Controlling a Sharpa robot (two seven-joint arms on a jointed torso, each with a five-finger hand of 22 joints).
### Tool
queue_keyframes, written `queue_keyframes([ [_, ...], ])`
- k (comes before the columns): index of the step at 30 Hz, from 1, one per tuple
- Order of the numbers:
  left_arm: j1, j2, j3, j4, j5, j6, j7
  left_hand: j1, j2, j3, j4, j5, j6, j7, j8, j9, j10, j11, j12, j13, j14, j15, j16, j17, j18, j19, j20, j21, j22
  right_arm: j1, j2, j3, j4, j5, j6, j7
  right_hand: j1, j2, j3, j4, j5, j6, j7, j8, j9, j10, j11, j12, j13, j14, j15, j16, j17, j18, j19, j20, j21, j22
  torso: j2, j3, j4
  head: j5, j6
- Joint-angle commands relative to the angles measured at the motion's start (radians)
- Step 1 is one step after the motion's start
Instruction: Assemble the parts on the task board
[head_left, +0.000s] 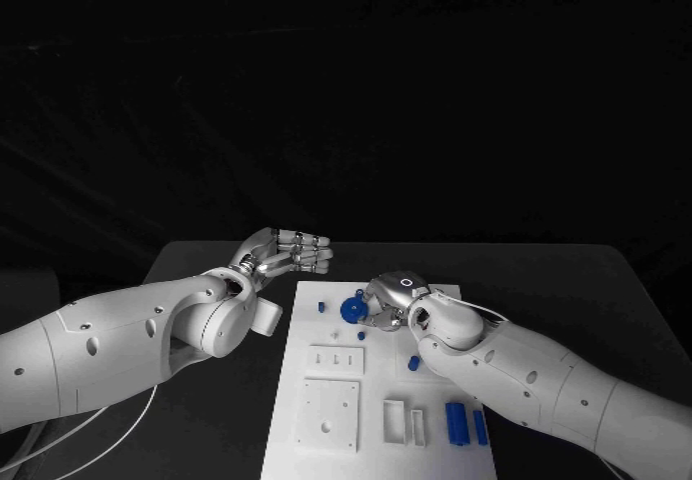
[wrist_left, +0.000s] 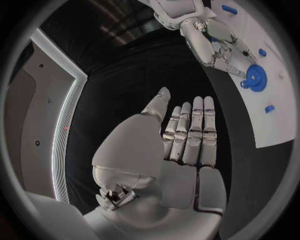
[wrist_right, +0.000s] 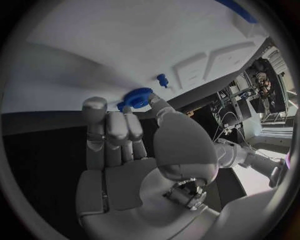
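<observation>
Parts, blue, are lying near the board's (head_left: 335, 450) near right edge: two bars (head_left: 464, 422) side by side. Farther up, right hand (head_left: 392, 300) is pinching a blue gear (head_left: 352, 309) btwn thumb & fingertips, over the board's far end. Left hand (head_left: 286, 252) is hovering off the far left corner over the table (head_left: 577, 290), fingers straight & together, holding nothing.

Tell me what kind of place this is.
Probably a robotics lab test bench: a white task board with blue parts lies on a black table, the right hand holds a blue gear, and equipment racks stand behind.
</observation>
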Motion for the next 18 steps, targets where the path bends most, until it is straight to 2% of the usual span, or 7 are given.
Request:
queue_keyframes([
  [1,0.001,0.000,0.001,0.000,-0.003,0.014,0.007,0.005,0.005,-0.005,0.001,0.005,-0.004,0.000,-0.005,-0.001,-0.008,0.001,-0.001,0.001,-0.006,0.002,-0.003,0.000,-0.001,0.001,0.006,0.005,-0.001,-0.003,-0.009,0.000,0.010,0.035,-0.003,0.023,-0.007,0.001,0.001,0.003,-0.002,0.008,0.000,0.001,0.000,0.001,-0.003,0.003,0.002,-0.002,-0.005,0.000,0.001,0.011,0.053,-0.006,0.007,0.001,0.000,0.0002,0.0000,0.000,-0.001],
  [7,0.001,-0.003,0.001,0.001,-0.003,0.012,0.008,0.005,0.005,-0.005,0.001,0.005,-0.004,0.000,-0.005,-0.001,-0.008,0.001,-0.001,0.001,-0.006,0.002,-0.003,0.000,-0.001,0.001,0.006,0.005,-0.001,-0.007,-0.036,0.000,0.032,0.039,-0.032,0.017,-0.006,0.001,0.002,0.004,0.001,0.011,-0.001,0.001,-0.001,0.002,-0.004,0.004,0.002,-0.002,-0.006,0.001,0.003,0.010,0.053,-0.006,0.010,0.002,0.000,0.0004,-0.0019,-0.001,0.002],
  [11,0.001,-0.006,0.001,0.002,-0.003,0.011,0.008,0.005,0.005,-0.005,0.001,0.005,-0.004,0.000,-0.005,-0.001,-0.008,0.001,-0.001,0.001,-0.006,0.002,-0.003,0.000,-0.001,0.001,0.006,0.005,-0.001,-0.008,-0.061,0.003,0.056,0.040,-0.073,0.013,-0.005,-0.003,0.006,0.006,-0.001,0.013,-0.002,0.001,-0.001,0.002,-0.004,0.003,0.002,-0.002,-0.006,0.000,0.002,0.010,0.052,-0.007,0.011,0.001,-0.001,0.0004,-0.0035,-0.002,0.002],
  [15,0.001,-0.009,0.001,0.002,-0.003,0.010,0.009,0.005,0.005,-0.005,0.001,0.005,-0.004,0.000,-0.005,-0.001,-0.008,0.001,-0.001,0.001,-0.006,0.002,-0.003,0.000,-0.001,0.001,0.006,0.005,-0.001,-0.009,-0.088,0.015,0.084,0.045,-0.135,0.024,0.000,-0.013,0.014,0.013,-0.005,0.011,-0.001,0.001,0.000,0.002,-0.004,0.002,0.001,-0.001,-0.006,0.000,0.003,0.010,0.053,-0.007,0.018,0.002,-0.001,0.0003,-0.0030,-0.004,0.006],
  [18,0.001,-0.011,0.001,0.001,-0.003,0.009,0.011,0.006,0.005,-0.005,0.000,0.005,-0.004,0.000,-0.005,-0.001,-0.008,0.001,-0.001,0.001,-0.006,0.002,-0.004,0.000,-0.001,0.001,0.006,0.005,-0.001,-0.009,-0.114,0.033,0.114,0.052,-0.179,0.039,0.012,-0.026,0.037,0.009,0.003,0.016,-0.001,0.000,-0.001,0.006,-0.003,0.004,0.002,-0.001,-0.007,0.001,0.003,0.010,0.053,-0.008,0.030,0.006,-0.001,0.0015,-0.0027,-0.008,0.006],
])
